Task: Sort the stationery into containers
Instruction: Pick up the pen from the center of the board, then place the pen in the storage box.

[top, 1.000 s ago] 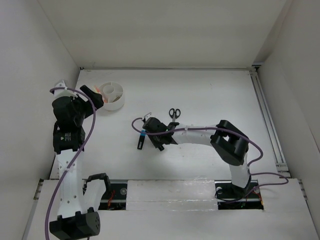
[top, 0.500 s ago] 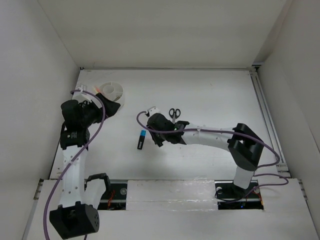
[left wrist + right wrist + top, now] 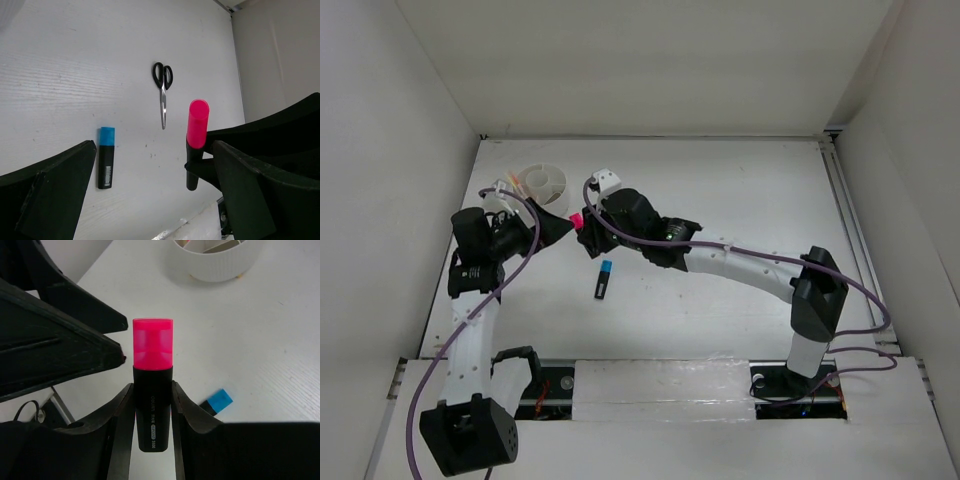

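A robot lab: bare white walls (image 3: 670, 60) boxing in a worktable (image 3: 740, 190).

The pink-capped black highlighter (image 3: 152, 385) was gripped by its barrel in the right claw (image 3: 151, 392), off the table, cap pointing left, just near-right of the round white bowl (image 3: 563, 186). The blue-capped highlighter (image 3: 604, 279) lay flat on the table nearer, cap far. The black-handled scissors (image 3: 162, 92) lay closed, apart from it.
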{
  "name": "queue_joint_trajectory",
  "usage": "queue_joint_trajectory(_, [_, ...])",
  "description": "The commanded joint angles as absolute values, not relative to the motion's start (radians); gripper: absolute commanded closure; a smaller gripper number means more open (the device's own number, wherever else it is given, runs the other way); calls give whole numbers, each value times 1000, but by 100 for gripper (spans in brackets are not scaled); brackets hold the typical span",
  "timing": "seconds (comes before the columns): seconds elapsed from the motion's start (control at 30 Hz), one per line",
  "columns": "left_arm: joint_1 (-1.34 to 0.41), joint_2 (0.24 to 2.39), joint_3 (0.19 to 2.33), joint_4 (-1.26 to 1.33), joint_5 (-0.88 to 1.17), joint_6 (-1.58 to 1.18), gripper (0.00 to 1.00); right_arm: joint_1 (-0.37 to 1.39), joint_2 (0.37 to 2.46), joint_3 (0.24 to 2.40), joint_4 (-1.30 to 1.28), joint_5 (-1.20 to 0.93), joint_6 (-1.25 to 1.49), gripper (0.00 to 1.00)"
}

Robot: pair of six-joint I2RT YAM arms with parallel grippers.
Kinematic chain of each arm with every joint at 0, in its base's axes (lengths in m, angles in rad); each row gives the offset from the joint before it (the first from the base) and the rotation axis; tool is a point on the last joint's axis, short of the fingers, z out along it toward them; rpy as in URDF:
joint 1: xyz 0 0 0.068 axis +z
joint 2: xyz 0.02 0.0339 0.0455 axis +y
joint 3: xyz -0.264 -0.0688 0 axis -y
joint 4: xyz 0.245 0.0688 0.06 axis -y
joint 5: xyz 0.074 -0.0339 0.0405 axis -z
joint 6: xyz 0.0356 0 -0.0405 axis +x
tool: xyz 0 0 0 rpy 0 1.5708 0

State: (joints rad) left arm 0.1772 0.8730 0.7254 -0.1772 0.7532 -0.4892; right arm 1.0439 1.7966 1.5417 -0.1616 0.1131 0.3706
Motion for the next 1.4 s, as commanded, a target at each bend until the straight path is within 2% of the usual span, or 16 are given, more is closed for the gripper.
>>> queue_joint_trajectory(0.0, [176, 864, 704, -117, 796, -506, 0, 1069, 1796, 1583, -77, 40, 379, 100])
queue_joint_trajectory(0.2, [176, 874, 695, -67, 816, -552, 0, 1092, 1796, 1604, -66, 20, 379, 100])
queue_joint_trajectory(0.27, [176, 874, 695, -42, 816, -564, 3, 1101, 1796, 1605, -57, 20, 379, 100])
queue_joint_trajectory(0.4, [176, 874, 695, -41, 825, -574, 19, 1101, 1796, 1595, -22, 40, 379, 100])
queue_joint_trajectory(0.47, [176, 874, 695, -41, 836, -574, 37, 1101, 1796, 1595, -11, 49, 379, 100])
queue_joint_trajectory(0.53, [176, 874, 695, -41, 836, -583, 49, 1101, 1796, 1604, -11, 84, 379, 100])
queue_joint_trajectory(0.57, [176, 874, 695, -41, 845, -583, 61, 1101, 1805, 1605, -11, 93, 379, 100])
queue_joint_trajectory(0.67, [176, 874, 695, -32, 854, -592, 79, 1101, 1815, 1624, 0, 139, 379, 100])
queue_joint_trajectory(0.7, [176, 874, 695, -19, 854, -601, 96, 1101, 1825, 1634, 0, 140, 379, 100])
queue_joint_trajectory(0.77, [176, 874, 704, 47, 867, -635, 100, 1101, 1825, 1634, 0, 164, 379, 98])
queue_joint_trajectory(0.87, [176, 862, 704, 167, 792, -716, 100, 1101, 1783, 1594, 0, 207, 388, 9])
queue_joint_trajectory(0.9, [176, 862, 704, 190, 792, -727, 100, 1101, 1764, 1573, 0, 233, 400, 0])
queue_joint_trajectory(1.13, [176, 1029, 877, 288, 533, -764, 100, 1091, 1536, 1362, -37, 394, 400, 0])
queue_joint_trajectory(1.23, [176, 1143, 962, 235, 431, -733, 100, 1082, 1430, 1287, -77, 462, 400, 0])
queue_joint_trajectory(1.37, [121, 1310, 1190, 99, 281, -632, 100, 1081, 1316, 1195, -136, 503, 409, 0])
